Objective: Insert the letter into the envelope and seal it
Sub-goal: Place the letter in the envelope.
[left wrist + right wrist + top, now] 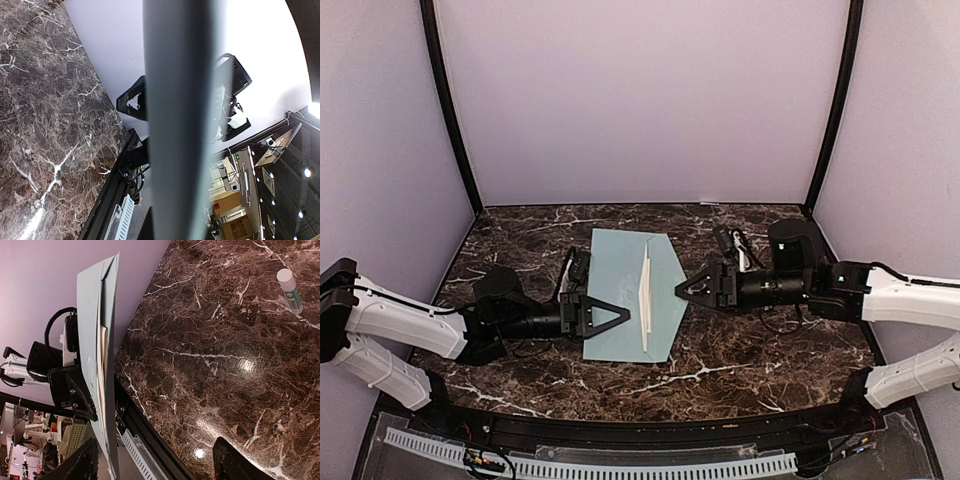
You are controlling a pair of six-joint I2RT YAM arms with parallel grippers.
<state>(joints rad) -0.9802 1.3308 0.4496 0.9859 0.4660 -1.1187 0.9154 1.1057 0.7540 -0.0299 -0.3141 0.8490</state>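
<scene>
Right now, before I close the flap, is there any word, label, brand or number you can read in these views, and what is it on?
Nothing can be read in any view.
glue stick: green printed label, too small and blurred to read.
envelope: no writing on the faces that show.
cardboard boxes beyond the table: blurred, no legible marking.

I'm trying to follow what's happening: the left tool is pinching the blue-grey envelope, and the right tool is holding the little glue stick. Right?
Not quite. The right tool holds nothing: its jaws stand open, and the glue stick lies on the marble table, as the right wrist view shows. The left tool is indeed pinching the envelope.
</scene>
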